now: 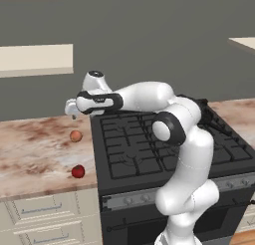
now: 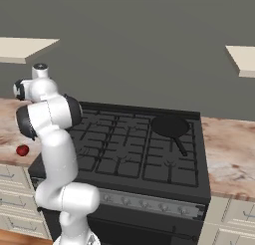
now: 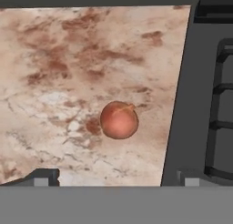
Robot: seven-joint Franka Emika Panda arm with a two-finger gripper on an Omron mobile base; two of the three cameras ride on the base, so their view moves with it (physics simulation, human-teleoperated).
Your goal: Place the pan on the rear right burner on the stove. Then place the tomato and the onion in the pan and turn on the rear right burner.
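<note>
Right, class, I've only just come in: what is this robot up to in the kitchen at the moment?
The white robot arm has its open claw hovering above the marbled countertop left of the large black stove. Directly below it, in the hand view, lies the small orange-tan onion, untouched. The small glossy red tomato sits nearer the counter's front edge. The flat black frying pan already rests on the rear right burner, so the onion looks like the next pick.

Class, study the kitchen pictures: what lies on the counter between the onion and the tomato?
Nothing: in the left base view, only bare marbled counter separates the onion from the tomato, which sits nearer the counter's front edge.
</note>
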